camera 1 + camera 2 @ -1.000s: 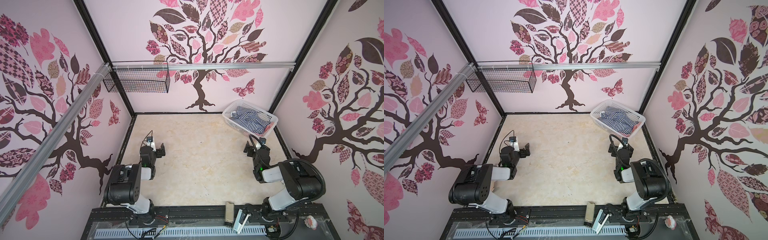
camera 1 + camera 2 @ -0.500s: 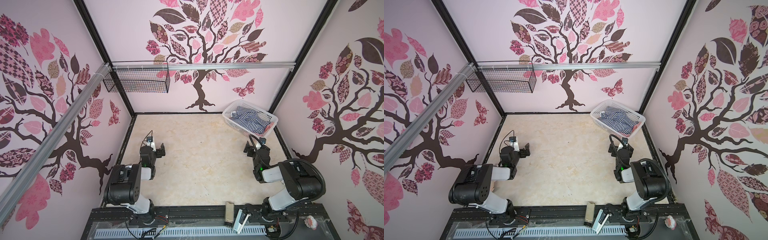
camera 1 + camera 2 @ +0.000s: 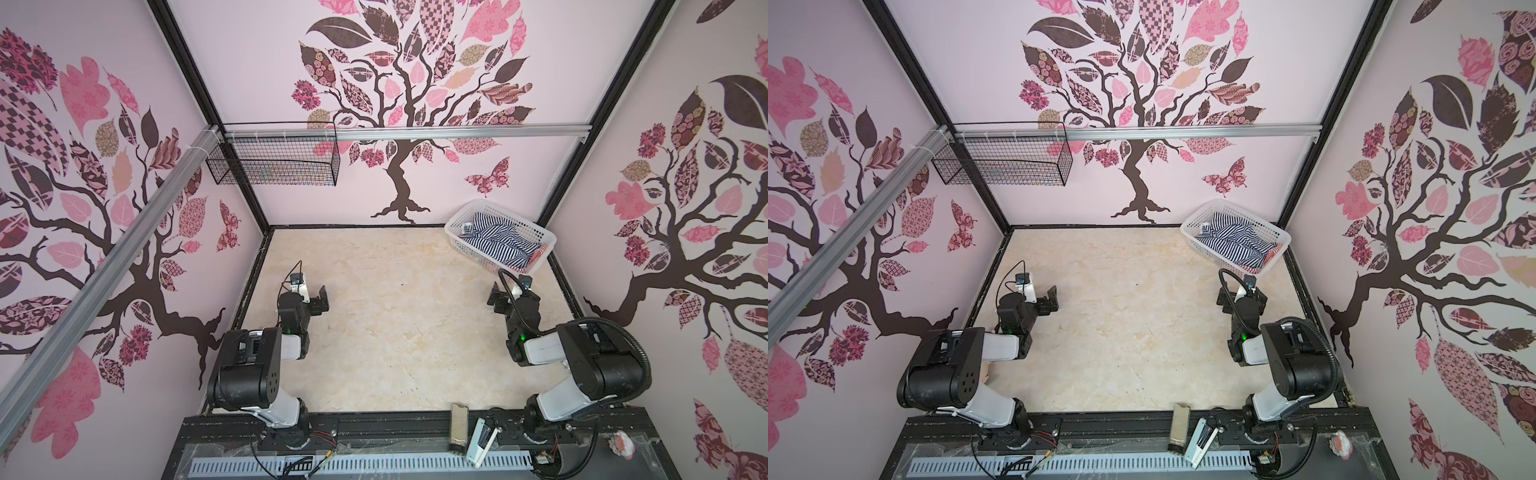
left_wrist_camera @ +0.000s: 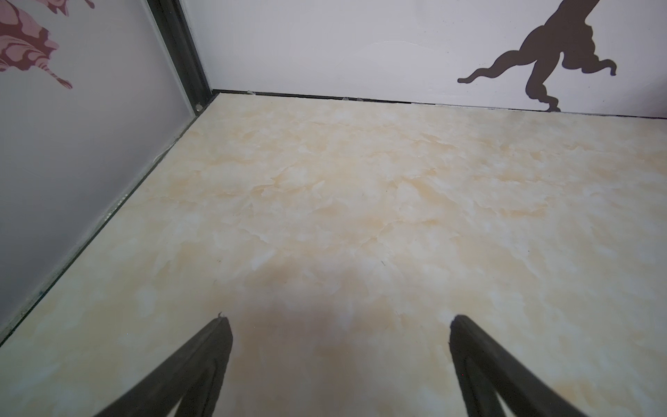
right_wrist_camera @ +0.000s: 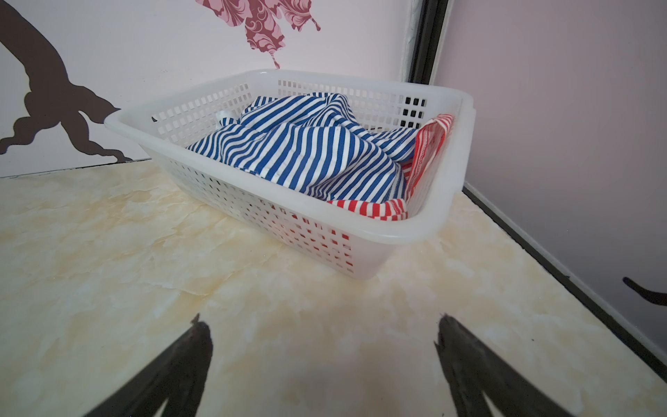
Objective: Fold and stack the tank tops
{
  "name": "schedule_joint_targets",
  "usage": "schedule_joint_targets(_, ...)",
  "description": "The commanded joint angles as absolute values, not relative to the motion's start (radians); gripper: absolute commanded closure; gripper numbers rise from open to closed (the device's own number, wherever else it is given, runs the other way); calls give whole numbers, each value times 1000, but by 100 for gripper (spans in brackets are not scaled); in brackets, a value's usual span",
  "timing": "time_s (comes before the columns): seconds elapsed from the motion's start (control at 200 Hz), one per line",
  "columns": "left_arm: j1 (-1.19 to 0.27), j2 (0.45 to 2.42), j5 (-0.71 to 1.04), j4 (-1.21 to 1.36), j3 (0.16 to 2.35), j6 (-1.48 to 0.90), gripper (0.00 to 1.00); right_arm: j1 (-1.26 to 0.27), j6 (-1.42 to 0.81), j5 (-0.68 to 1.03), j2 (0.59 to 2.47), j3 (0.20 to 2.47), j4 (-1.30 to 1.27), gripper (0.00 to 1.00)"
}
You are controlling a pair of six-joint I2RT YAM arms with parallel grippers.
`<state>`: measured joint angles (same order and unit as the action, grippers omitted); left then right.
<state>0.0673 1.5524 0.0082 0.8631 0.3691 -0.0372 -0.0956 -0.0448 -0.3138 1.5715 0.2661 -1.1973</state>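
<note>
Blue top [image 5: 306, 151] lies over red top [image 5: 431, 140] in the basket [image 5: 426, 227], ahead of the right gripper [image 5: 321, 325], spread wide and empty; left gripper [image 4: 337, 321] likewise, well apart.

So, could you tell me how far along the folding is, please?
Nothing is done: the navy-striped tank top and red-striped tank top lie crumpled in the white basket. Nothing is in hand; the left end effector and right end effector hang open, empty. Left: taking out, folding and stacking both.
</note>
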Motion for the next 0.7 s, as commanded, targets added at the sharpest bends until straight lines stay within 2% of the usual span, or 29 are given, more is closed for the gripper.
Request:
schedule_joint_targets(0.0, 91, 1550, 32, 947, 340, -77, 2, -95, -47, -327, 1564, 237, -1266, 0)
schedule_joint_targets(0.12, 103, 1485, 51, 923, 337, -88, 2, -97, -54, -356, 1551, 176, -1384, 0)
schedule_joint_targets(0.21, 128, 1342, 75, 620, 423, -102, 2, -110, -38, -383, 1489, 158, -1384, 2)
schedule_joint_targets(0.265, 135, 1285, 96, 452, 485, -92, 2, -129, -25, -409, 1400, 184, -1252, 3)
schedule_joint_targets(0.385, 137, 1203, 159, 204, 569, -58, 2, -137, -121, -457, 1173, 308, -816, 3)
schedule_joint_targets(0.485, 137, 1220, 233, -57, 689, -37, 2, -129, -292, -501, 1088, 487, -373, 0)
schedule_joint_targets(0.53, 137, 1251, 280, -163, 753, -20, 2, -114, -386, -500, 1103, 605, -178, 0)
schedule_joint_targets(0.6, 137, 1303, 331, -299, 845, -3, 3, -98, -679, -595, 1213, 897, 284, 0)
schedule_joint_targets(0.695, 129, 1374, 371, -507, 1004, 30, 4, -83, -661, -536, 1387, 1242, 651, 0)
